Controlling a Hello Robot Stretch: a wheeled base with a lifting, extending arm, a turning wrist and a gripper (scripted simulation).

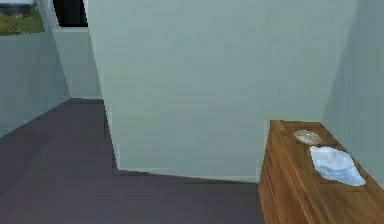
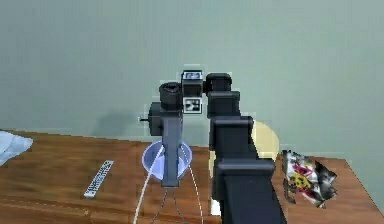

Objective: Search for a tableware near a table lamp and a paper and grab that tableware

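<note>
Fingers: How far apart the fingers stand cannot be told. The gripper [image 2: 170, 170] is seen at the far end of the dark square-barred arm [image 2: 240, 175], left of the two white marker squares [image 2: 190, 76].
Hold: Whether anything is held cannot be told, as a thing lies on the surface right at the gripper's far end.
Tableware: A pale lilac-blue round bowl [image 2: 152, 160] is set on the brown wooden tabletop [image 2: 50, 195], at the gripper's far end. Contact between the two cannot be judged.
Left of the bowl: A slim grey-white bar-shaped thing [image 2: 98, 178] lies near it. A crumpled pale blue-white sheet [image 2: 10, 145] is cut off by the view's left edge.
Right of the arm: A crumpled multicoloured wrapper-like thing [image 2: 310, 178] lies on the tabletop. A pale yellow round shape [image 2: 266, 140], possibly a lamp shade, is half hidden behind the arm.
Forward view: A shallow round tan dish [image 1: 307, 135] is seen on a brown wooden cabinet [image 1: 285, 190].
</note>
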